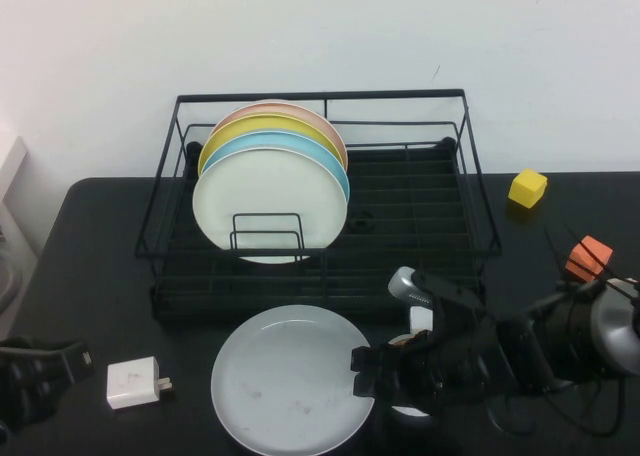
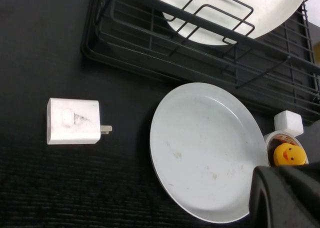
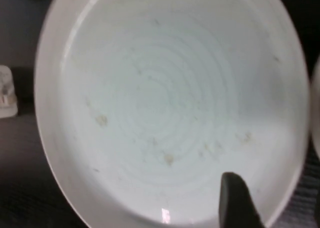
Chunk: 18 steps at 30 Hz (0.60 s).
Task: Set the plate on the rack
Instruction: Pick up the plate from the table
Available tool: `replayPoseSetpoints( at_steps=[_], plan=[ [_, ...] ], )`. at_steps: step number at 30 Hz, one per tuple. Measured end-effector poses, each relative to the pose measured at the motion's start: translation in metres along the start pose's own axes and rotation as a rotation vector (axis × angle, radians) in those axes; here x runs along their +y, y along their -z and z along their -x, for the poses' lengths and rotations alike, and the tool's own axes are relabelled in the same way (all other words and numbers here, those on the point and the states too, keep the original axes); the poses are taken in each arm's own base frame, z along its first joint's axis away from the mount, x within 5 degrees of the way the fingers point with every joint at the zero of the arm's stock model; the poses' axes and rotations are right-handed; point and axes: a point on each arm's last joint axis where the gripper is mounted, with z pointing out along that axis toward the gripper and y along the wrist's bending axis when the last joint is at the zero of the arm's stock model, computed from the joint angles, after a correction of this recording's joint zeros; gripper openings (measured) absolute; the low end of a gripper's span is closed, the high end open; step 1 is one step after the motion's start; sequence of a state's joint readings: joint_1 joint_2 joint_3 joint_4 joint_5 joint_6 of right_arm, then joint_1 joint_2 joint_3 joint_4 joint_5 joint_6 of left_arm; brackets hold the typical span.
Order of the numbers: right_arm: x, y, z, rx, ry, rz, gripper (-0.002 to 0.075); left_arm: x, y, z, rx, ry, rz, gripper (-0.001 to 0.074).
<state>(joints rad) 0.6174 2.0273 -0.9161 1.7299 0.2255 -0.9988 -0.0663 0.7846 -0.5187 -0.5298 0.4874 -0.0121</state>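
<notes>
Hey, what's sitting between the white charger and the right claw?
The plate lies flat on the table between the charger and the right claw, which sits at its rim; the high view shows this.

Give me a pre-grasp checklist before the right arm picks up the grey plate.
1. Plate flat on the table in front of the rack: ok.
2. Right gripper at the plate's right rim: ok.
3. Right gripper open around the rim: ok.
4. Free slots in the rack right of the standing plates: ok.
5. Left gripper parked at the table's left edge, shut: ok.
6. Charger apart from the plate: ok.
</notes>
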Motion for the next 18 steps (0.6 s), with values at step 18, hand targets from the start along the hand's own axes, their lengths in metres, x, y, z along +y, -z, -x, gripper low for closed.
replayPoseSetpoints(
  at_steps=[18],
  plan=[
    [-0.01, -0.022, -0.006, 0.059, -0.032, -0.006, 0.0329, -0.001, 0.0, 0.0, 0.005, 0.0, -0.007, -0.0001]
  ],
)
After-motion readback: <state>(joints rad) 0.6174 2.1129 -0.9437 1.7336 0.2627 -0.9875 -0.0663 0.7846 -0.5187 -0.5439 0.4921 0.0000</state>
